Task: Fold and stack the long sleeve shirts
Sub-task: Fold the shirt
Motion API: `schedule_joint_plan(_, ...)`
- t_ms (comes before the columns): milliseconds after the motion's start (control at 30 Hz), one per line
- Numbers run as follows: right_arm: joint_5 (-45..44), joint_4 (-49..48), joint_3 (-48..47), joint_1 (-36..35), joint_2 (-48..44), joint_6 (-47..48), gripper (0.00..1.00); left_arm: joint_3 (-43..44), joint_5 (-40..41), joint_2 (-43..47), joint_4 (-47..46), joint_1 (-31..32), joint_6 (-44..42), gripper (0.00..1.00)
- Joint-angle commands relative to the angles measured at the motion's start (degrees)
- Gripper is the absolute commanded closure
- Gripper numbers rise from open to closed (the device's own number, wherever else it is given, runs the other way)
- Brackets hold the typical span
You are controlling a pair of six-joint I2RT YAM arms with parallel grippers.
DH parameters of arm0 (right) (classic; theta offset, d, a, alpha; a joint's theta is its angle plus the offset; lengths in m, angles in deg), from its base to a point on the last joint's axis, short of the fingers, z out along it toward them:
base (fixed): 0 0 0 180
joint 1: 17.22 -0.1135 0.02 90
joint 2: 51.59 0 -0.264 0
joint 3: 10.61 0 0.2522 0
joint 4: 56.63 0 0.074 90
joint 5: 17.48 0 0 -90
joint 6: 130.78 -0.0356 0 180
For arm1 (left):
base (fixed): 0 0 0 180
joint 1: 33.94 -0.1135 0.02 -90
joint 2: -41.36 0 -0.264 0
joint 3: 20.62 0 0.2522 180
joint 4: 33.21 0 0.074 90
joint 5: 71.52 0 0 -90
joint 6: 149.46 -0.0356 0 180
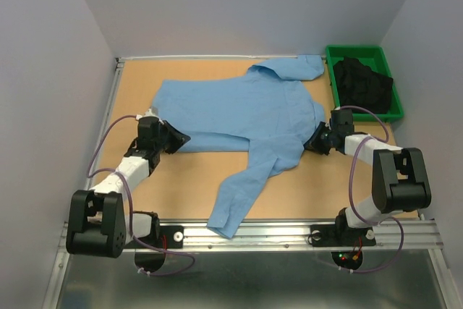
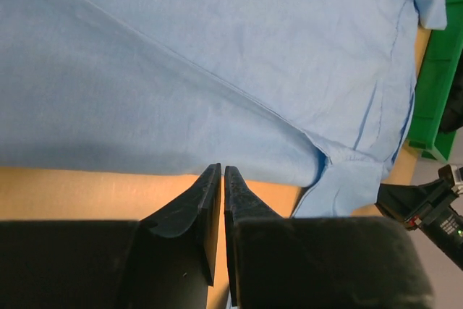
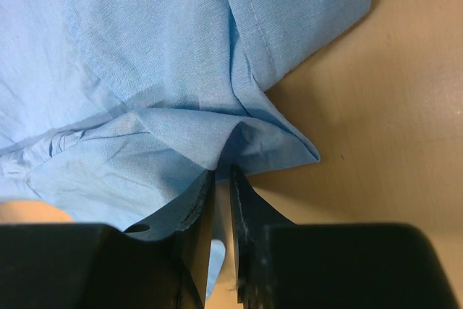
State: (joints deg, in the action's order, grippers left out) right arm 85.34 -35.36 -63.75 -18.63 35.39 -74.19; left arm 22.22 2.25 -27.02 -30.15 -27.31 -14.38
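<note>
One light blue long sleeve shirt [image 1: 246,110] lies spread flat across the brown table, collar [image 1: 289,69] at the far right. One sleeve [image 1: 239,193] trails to the near edge. My left gripper [image 1: 181,137] is held raised above the shirt's near-left hem. In the left wrist view its jaws [image 2: 221,168] are pressed almost together with the tips in the air above the hem of the shirt [image 2: 217,56]. My right gripper [image 1: 316,140] is at the shirt's right side. In the right wrist view it [image 3: 222,171] is shut on a fold of the shirt [image 3: 145,56], which tents up at the tips.
A green bin [image 1: 354,51] stands at the far right corner with dark clothing [image 1: 362,85] in it. The bin also shows in the left wrist view [image 2: 434,70]. White walls enclose the table on three sides. A metal rail [image 1: 289,233] runs along the near edge.
</note>
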Motion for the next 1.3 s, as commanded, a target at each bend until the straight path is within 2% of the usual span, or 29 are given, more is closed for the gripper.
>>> schedule_joint_plan(0, -5.87, 4.97, -0.97, 0.53, 0.56, 1.94, 0.79, 2.65, 0.41, -4.56, 1.65, -0.48, -0.61, 0.82)
schedule_joint_plan(300, -8.16, 5.76, -0.53, 0.62, 0.74, 1.77, 0.79, 1.60, 9.80, -9.76, 8.67, -5.92, 1.76, 0.82)
schedule_joint_plan(567, -11.67, 7.69, -0.96, 0.62, 1.00, 1.42, 0.79, 1.06, 17.96, -5.63, 13.68, -13.75, 3.44, 0.81)
schedule_joint_plan(800, -12.64, 10.68, -3.24, 0.62, -1.28, 3.43, 0.75, 6.86, 21.94, -3.43, 19.92, -18.85, -0.69, 0.72)
schedule_joint_plan(867, -12.64, 12.17, -4.04, 0.62, -4.18, 4.84, 0.71, 9.14, 21.68, -2.03, 21.33, -18.85, -3.76, 0.64)
schedule_joint_plan(900, -14.04, 12.53, -4.56, 0.53, -6.45, 5.19, 0.69, 9.67, 20.11, -1.24, 21.42, -18.76, -5.25, 0.54)
schedule_joint_plan(967, -14.49, 13.23, -4.92, 0.53, -9.01, 5.90, 0.64, 11.25, 19.05, 1.31, 21.33, -17.98, -9.90, 0.41)
schedule_joint_plan(1000, -14.58, 13.93, -5.44, 0.53, -9.72, 6.51, 0.59, 11.61, 18.61, 2.10, 21.42, -15.71, -11.32, 0.30)
schedule_joint_plan(1033, -14.40, 14.29, -5.80, 0.44, -10.68, 6.77, 0.55, 12.05, 18.17, 3.24, 21.33, -14.21, -12.63, 0.26)
schedule_joint_plan(1067, -14.05, 15.07, -6.15, 0.36, -11.82, 7.39, 0.48, 12.57, 17.55, 4.91, 21.33, -12.28, -15.52, 0.22)
schedule_joint_plan(1100, -13.96, 15.52, -6.85, -0.08, -12.27, 7.74, 0.45, 12.84, 17.37, 5.71, 21.25, -7.04, -16.77, 0.14)
schedule_joint_plan(1200, -13.26, 16.75, -7.91, -2.09, -13.50, 9.41, 0.35, 13.55, 16.85, 7.47, 21.25, 2.04, -20.81, 0.03)
schedule_joint_plan(1233, -13.26, 17.01, -8.69, -2.89, -13.68, 9.94, 0.33, 13.46, 16.58, 7.56, 21.33, 6.50, -21.00, 0.02)
schedule_joint_plan(1267, -11.52, 17.45, -9.05, -5.42, -14.29, 11.16, 0.30, 13.37, 14.84, 7.65, 20.99, 8.20, -21.08, 0.01)
